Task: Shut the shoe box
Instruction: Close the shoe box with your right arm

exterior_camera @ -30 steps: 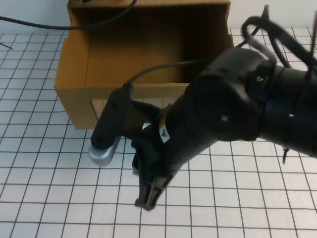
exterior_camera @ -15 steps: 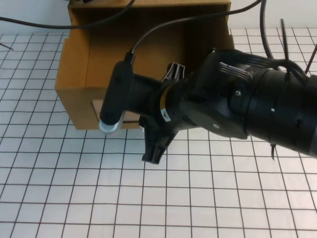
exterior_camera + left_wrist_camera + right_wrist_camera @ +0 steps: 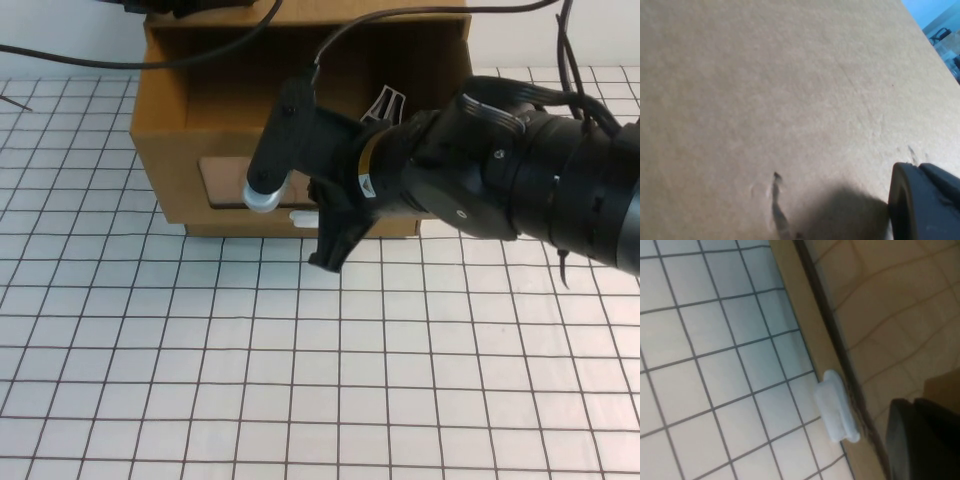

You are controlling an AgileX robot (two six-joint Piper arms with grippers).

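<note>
We see one shoe box [image 3: 180,150], brown cardboard, at the far middle of the gridded table [image 3: 200,380], its drawer front facing us. In that front there is one clear rectangular window [image 3: 222,182], and below it one small white tab handle [image 3: 303,216], partly covered in the high view by the arm. The right wrist view shows the same single tab handle [image 3: 838,406] jutting from the box's lower edge over the white grid.

We count two arms in play. The right arm reaches in from the right and crosses in front of the box; the right gripper [image 3: 335,250] hangs just before the drawer front, beside the tab, its dark tip pointing down toward the table. Only a dark corner of it shows in its own wrist view, and we cannot tell whether its fingers are parted or together.

The left gripper [image 3: 925,202] appears only as one dark edge in the left wrist view, close against a plain cardboard surface [image 3: 765,100]; its fingers' state we cannot tell either
</note>
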